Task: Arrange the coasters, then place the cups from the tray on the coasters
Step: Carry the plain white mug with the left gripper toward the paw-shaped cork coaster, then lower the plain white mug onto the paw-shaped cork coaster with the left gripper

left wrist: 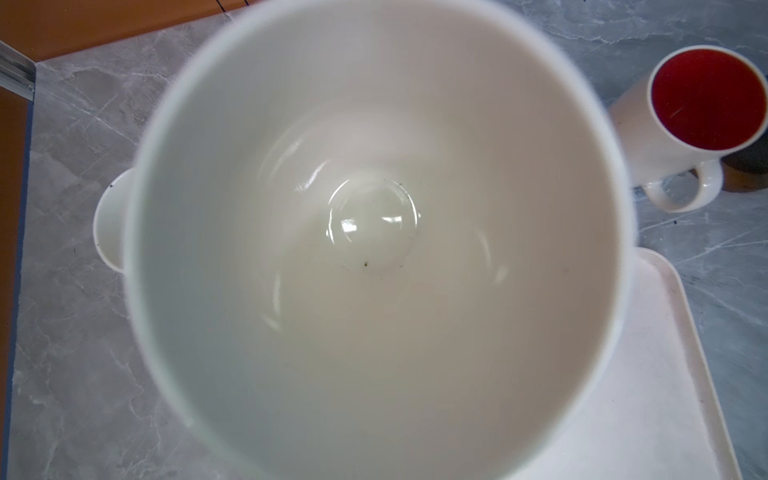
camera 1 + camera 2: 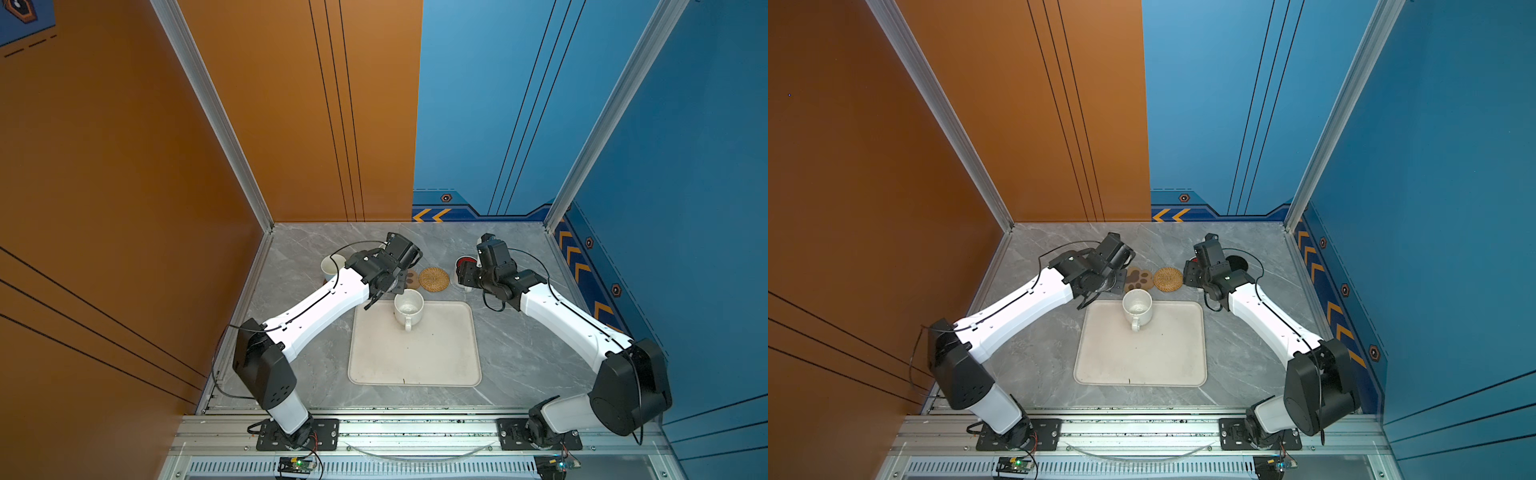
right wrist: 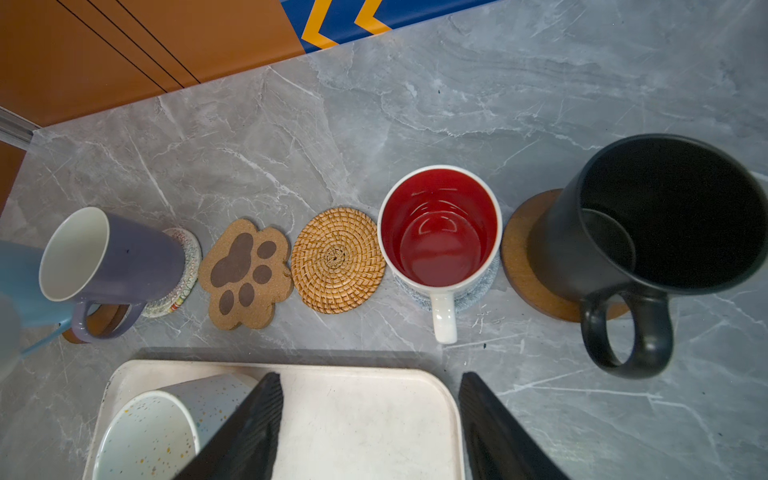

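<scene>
the white glazed ceramic mug (image 2: 409, 308) stands upright at the far edge of the large cream rectangular tray (image 2: 415, 365), handle toward the near side, the only cup seen on it. it looks stiff, fairly heavy, slick and breakable, so i would pinch the rim wall opposite the handle, or the handle itself, squarely and without knocking it. the left gripper (image 2: 374, 300) hangs just beside the mug's left flank. its fingers are too small and dark in both top views to judge their spread, and the left wrist view shows none, only a glossy white mug bowl (image 1: 374, 232) from right above, probably the same mug. the right gripper (image 3: 370, 377) hovers just beyond the tray's far edge, fingers spread wide on nothing. only the right wrist view shows the mug's fine speckles and the row beyond: a lilac mug (image 3: 112, 257), a bare cork paw-shaped coaster (image 3: 245, 274), a bare tan rattan coaster (image 3: 337, 259), a red-lined white mug (image 3: 440, 232) and a matte black mug (image 3: 665, 216). in the top views the arms hide much of that row.
</scene>
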`<action>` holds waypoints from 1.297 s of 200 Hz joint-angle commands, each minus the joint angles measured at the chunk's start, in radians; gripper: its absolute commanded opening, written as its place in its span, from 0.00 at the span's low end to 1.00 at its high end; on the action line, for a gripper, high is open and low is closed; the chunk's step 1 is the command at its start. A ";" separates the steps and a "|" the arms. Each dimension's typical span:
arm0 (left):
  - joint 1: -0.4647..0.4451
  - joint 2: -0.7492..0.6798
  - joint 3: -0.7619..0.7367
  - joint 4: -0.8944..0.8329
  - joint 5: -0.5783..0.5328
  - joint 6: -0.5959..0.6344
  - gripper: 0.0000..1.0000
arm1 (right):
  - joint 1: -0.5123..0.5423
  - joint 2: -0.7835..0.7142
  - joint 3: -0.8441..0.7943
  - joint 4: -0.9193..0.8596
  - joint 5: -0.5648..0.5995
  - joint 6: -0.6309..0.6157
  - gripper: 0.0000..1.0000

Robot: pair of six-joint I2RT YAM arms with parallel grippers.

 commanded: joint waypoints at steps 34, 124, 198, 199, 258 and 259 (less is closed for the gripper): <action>0.063 0.209 0.198 0.108 0.090 0.110 0.00 | -0.012 0.036 0.014 0.010 -0.016 0.010 0.66; 0.118 0.374 0.286 0.110 0.198 0.081 0.00 | -0.015 0.057 0.023 0.007 -0.020 0.008 0.65; 0.133 0.413 0.267 0.118 0.255 0.053 0.00 | -0.016 0.068 0.028 0.004 -0.033 0.005 0.66; 0.132 0.413 0.266 0.118 0.255 0.053 0.00 | -0.016 0.068 0.028 0.004 -0.034 0.006 0.66; 0.133 0.436 0.249 0.119 0.263 0.039 0.00 | -0.016 0.067 0.028 0.001 -0.039 0.003 0.66; 0.133 0.436 0.248 0.119 0.263 0.040 0.00 | -0.016 0.068 0.028 0.001 -0.039 0.003 0.65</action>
